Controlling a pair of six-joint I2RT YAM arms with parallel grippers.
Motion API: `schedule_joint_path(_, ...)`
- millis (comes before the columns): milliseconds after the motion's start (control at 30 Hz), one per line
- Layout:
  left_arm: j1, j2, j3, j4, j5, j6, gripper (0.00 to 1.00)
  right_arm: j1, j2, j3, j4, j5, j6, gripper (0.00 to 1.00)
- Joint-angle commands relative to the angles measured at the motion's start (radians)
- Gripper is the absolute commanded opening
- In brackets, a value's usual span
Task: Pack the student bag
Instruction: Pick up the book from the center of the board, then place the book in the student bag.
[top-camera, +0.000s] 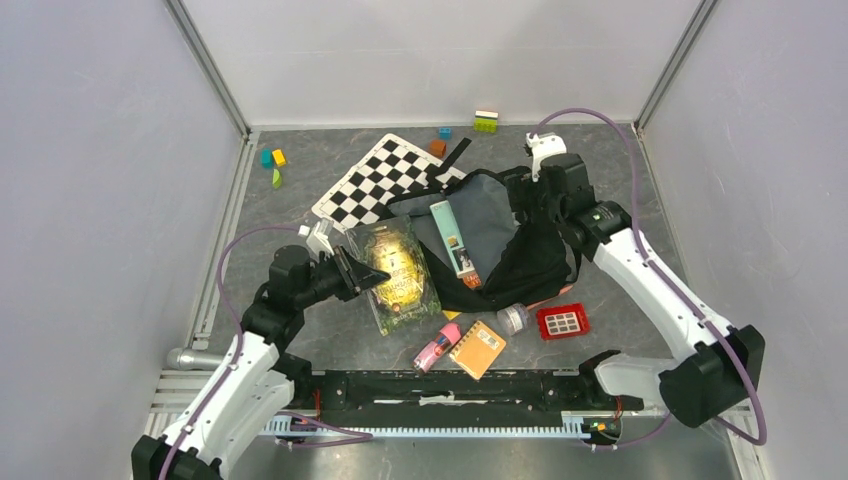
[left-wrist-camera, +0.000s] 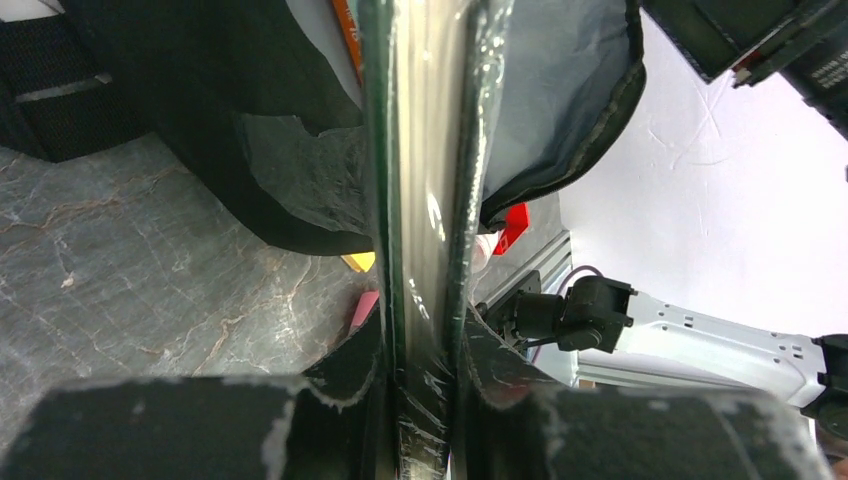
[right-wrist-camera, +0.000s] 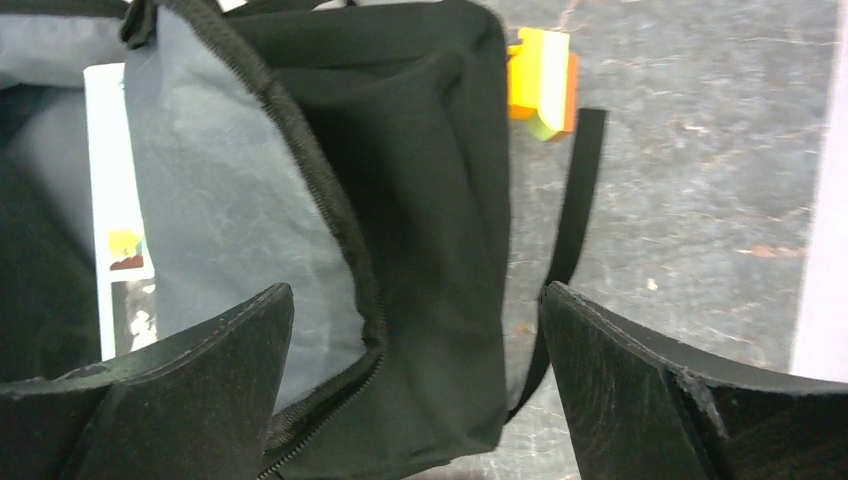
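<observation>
Student bag (top-camera: 535, 262): judged soft, floppy, light.
Its zipped rim (right-wrist-camera: 330, 210) should be pinched by the empty, wide-spread right pincer (right-wrist-camera: 415, 290); a wrapped book (top-camera: 400, 272) is clamped in the left pincer (left-wrist-camera: 425, 340).

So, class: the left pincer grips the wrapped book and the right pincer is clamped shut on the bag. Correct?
No. The right wrist view shows the right pincer wide open astride the edge of the student bag, not clamped. The left pincer does grip the wrapped book.
</observation>
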Motion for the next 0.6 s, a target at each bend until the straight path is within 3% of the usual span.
schedule_joint_path(0, 0.000, -0.006, 0.060, 0.166, 0.039, 0.011, 0.02, -0.032, 0.023, -0.012, 0.074, -0.198, -0.022, 0.98)
schedule_joint_path(167, 0.000, 0.008, 0.035, 0.225, 0.032, -0.030, 0.02, -0.069, 0.085, -0.007, 0.096, -0.283, -0.026, 0.91)
schedule_joint_path(333, 0.000, 0.030, 0.033, 0.277, 0.030, -0.063, 0.02, -0.080, 0.135, 0.048, 0.069, -0.362, -0.056, 0.67)
schedule_joint_path(400, 0.000, 0.048, 0.033, 0.306, 0.026, -0.072, 0.02, -0.081, 0.134, 0.069, 0.069, -0.390, -0.058, 0.53)
schedule_joint_path(567, -0.002, 0.161, 0.047, 0.427, 0.057, -0.127, 0.02, -0.081, 0.097, 0.138, 0.053, -0.427, -0.043, 0.07)
